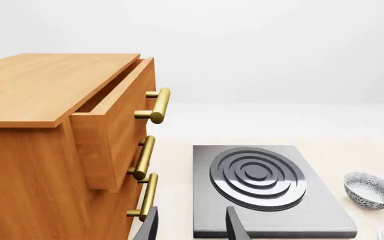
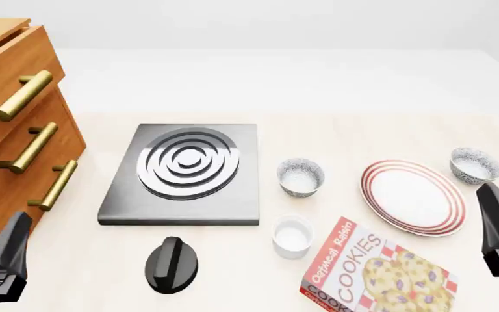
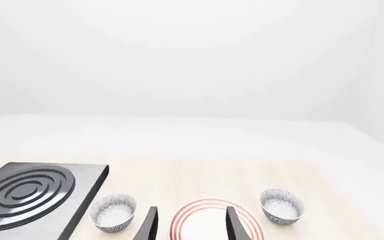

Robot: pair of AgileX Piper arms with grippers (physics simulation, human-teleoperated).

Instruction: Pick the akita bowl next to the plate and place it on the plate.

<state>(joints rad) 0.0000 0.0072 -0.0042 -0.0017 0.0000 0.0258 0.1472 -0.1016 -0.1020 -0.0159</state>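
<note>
The front and right wrist views show the small speckled grey-and-white akita bowl (image 2: pixel 475 165) resting just beside the large red-ringed white plate (image 2: pixel 413 197); parted fingers of the left gripper (image 1: pixel 190 225) and right gripper (image 3: pixel 190 225) are revealed by wrist views.

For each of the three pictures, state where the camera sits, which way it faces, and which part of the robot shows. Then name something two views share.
Front view: above and behind the arms, looking down at the table; both grippers at its lower corners.
Left wrist view: behind the left gripper, facing the drawer cabinet and the stove plate; fingertips show.
Right wrist view: behind the right gripper, facing the plate between two akita bowls; fingertips show.
Shared: both wrist views show the stove plate.
</note>
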